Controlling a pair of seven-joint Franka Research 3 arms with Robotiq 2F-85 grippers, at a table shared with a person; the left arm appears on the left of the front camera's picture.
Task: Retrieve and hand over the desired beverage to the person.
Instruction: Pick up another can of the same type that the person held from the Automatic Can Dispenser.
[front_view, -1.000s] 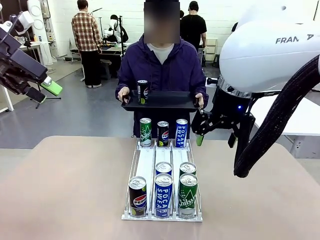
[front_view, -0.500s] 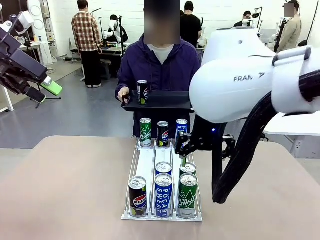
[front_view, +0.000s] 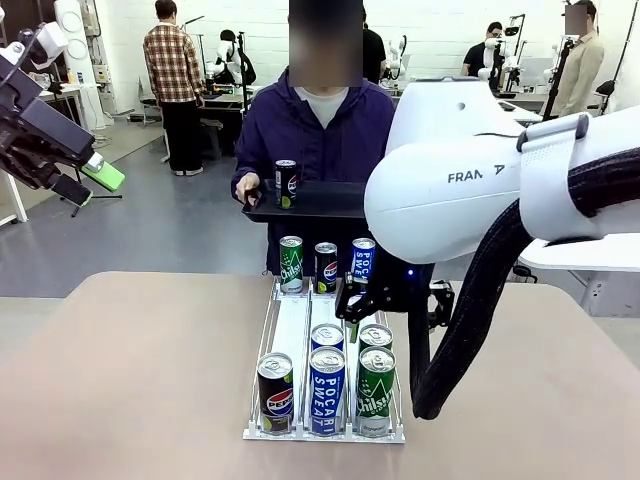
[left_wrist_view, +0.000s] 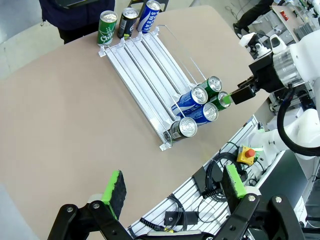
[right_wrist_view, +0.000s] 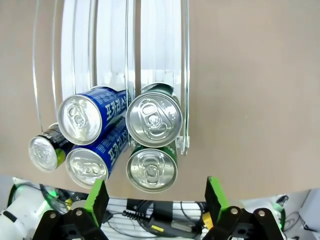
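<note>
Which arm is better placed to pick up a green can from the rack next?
Right. The right gripper hangs open directly above the green cans at the rack's near end; the left gripper sits open far off to the side.

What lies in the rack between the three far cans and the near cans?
Nothing: bare rack lanes run between the far cans and near cans, seen in the left wrist view.

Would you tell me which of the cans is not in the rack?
The Pepsi can standing on the black tray the person holds; every other can sits in the white rack.
</note>
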